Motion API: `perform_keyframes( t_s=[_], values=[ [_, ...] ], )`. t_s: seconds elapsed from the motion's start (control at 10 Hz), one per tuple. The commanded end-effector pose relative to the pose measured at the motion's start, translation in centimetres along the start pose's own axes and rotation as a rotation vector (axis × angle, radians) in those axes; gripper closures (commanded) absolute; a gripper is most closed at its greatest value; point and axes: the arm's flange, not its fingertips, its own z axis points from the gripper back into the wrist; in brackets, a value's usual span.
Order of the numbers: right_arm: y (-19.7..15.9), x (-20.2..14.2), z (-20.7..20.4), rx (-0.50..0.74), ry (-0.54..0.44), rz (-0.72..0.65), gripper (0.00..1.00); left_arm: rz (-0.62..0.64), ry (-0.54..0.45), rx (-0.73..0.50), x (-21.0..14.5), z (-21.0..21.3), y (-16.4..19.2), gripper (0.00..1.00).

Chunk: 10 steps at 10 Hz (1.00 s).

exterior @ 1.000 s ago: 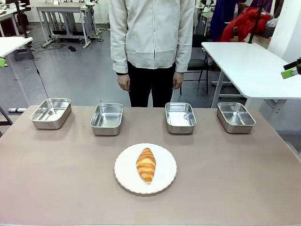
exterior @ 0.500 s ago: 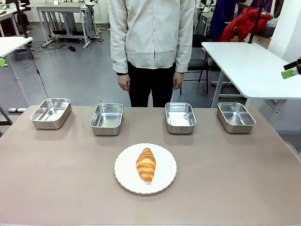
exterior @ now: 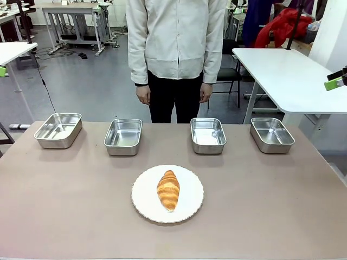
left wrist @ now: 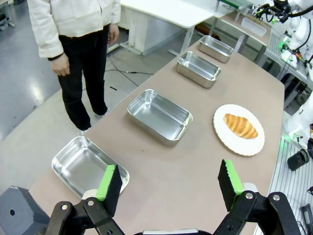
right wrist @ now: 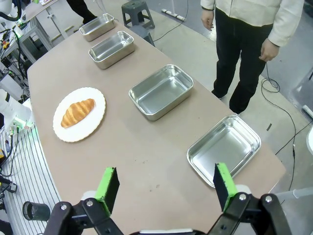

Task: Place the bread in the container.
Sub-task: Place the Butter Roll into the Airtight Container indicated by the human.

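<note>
**Both grippers open and empty; bread on its plate**

Your left gripper (left wrist: 169, 182) hangs with its jaws spread wide and nothing between the green pads. Its wrist view looks down on the left end of the table (exterior: 271, 211) and the outer left container (left wrist: 83, 166). Your right gripper (right wrist: 166, 182) is spread just as wide and holds nothing, above the table's other end near the outer right container (right wrist: 224, 147). Between those two stand the inner left container (exterior: 123, 135) and the inner right container (exterior: 208, 135). All four steel pans form one row along the far edge, apart from one another. The bread (exterior: 168, 189) lies on a round white plate (exterior: 190, 203) at mid-table, on the robot's side of the row and touching no container. The person (exterior: 174, 43) stands behind the far edge with both hands hanging down.
</note>
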Motion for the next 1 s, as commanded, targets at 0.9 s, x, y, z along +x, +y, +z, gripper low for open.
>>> perform_keyframes(
  t_s=[0.9],
  values=[
    [-0.09,0.13,-0.05,0.008,-0.019,0.001,0.00,-0.016,-0.011,-0.010,-0.11,0.26,-0.02,0.00]
  ],
)
